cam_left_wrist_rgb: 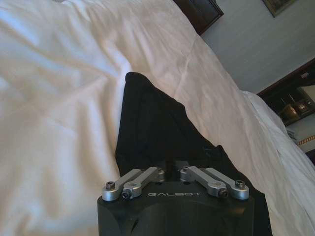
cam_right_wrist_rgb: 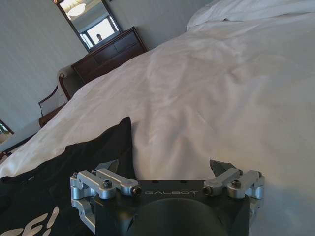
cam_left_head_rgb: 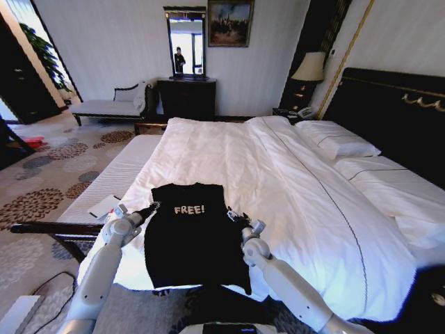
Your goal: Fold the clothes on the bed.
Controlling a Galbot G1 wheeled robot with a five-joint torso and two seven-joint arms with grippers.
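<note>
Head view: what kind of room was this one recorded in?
Likely a hotel bedroom: a large bed with white duvet and dark headboard, a bedside lamp, and a mirror over a dark dresser.

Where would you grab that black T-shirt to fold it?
Probably by its two side edges near the shoulders. The black T-shirt lies flat on the bed, sleeves already tucked in, hem hanging toward the robot. The left end effector and right end effector sit at those edges, so each comes in from its own side.
</note>
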